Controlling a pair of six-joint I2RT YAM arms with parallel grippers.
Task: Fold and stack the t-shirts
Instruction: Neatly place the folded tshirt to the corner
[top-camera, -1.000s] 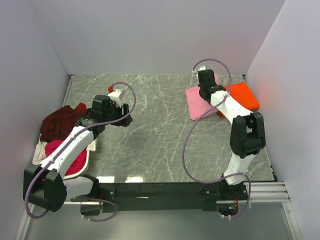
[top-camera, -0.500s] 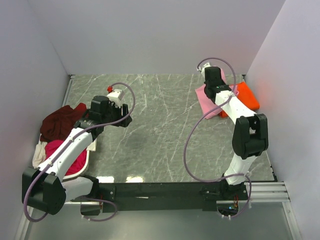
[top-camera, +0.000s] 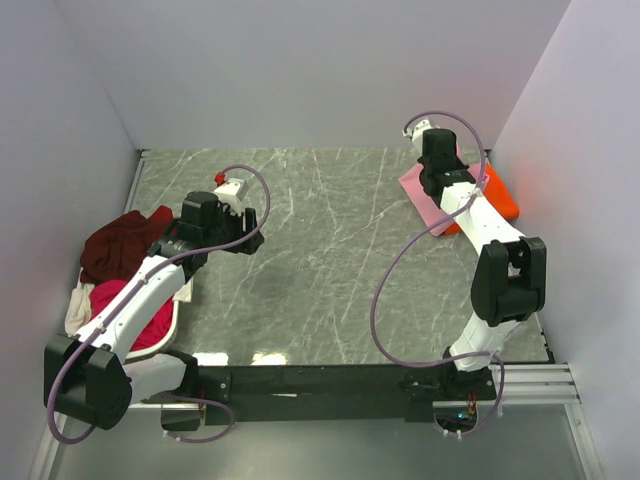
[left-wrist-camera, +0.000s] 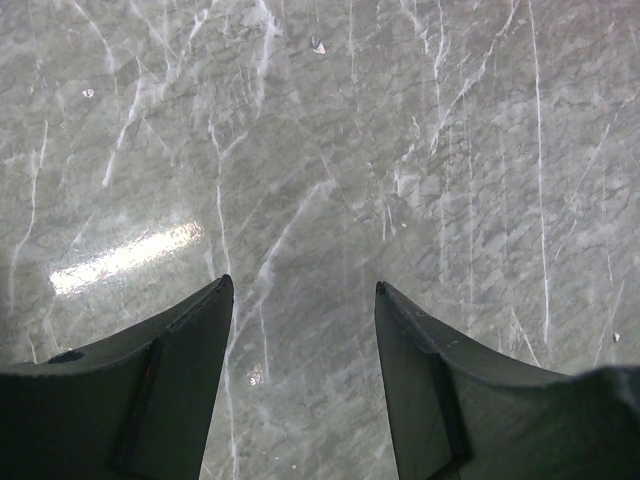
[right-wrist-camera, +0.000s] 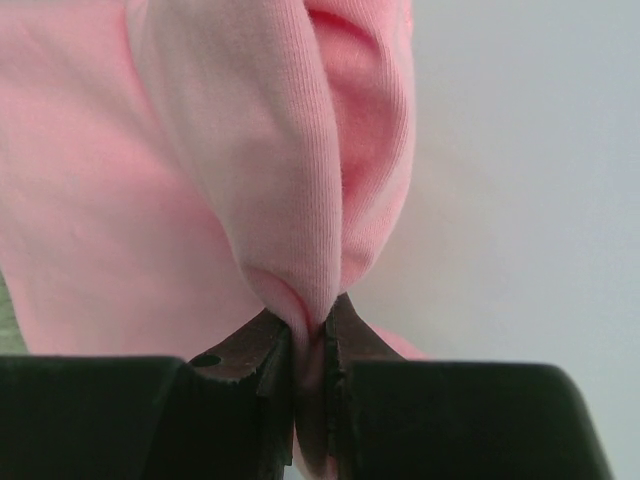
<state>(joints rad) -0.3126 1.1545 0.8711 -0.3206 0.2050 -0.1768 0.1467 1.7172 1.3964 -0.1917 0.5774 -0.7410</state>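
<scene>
Step in hand: As I judge it, I am carrying the pink t-shirt (top-camera: 418, 186) toward the orange t-shirt (top-camera: 498, 196) to start the stack at the far right of the table (top-camera: 320, 270).

Right gripper (right-wrist-camera: 312, 322): Clamped tight on a gathered fold of the pink t-shirt, with cloth squeezed between the fingertips and spilling up above them.

Left gripper (left-wrist-camera: 305, 292): Jaws spread and carrying nothing, poised over bare marble on the left side.

Doing it well: I should hold the pinch firm until the cloth's weight rests on the orange t-shirt. Then I should lower it straight and lay it down square to the edges beneath. Letting go early, or towing sideways, risks undoing the fold and rucking the lower shirt.

Where the shirt is: At the far right, under my right wrist, its edge meets the orange t-shirt. My arm hides how far they overlap.

How it looks: Light pink with a fine, even knit, soft enough to bulge into rounded folds at the pinch. The rest hangs from the raised gripper.

Orange t-shirt: Bright and lying flat, close to the right wall.

Waiting pile: The maroon t-shirt (top-camera: 122, 240), magenta-red t-shirt (top-camera: 145, 312) and cream t-shirt (top-camera: 74, 312) sit heaped, unfolded, at the left edge.
</scene>
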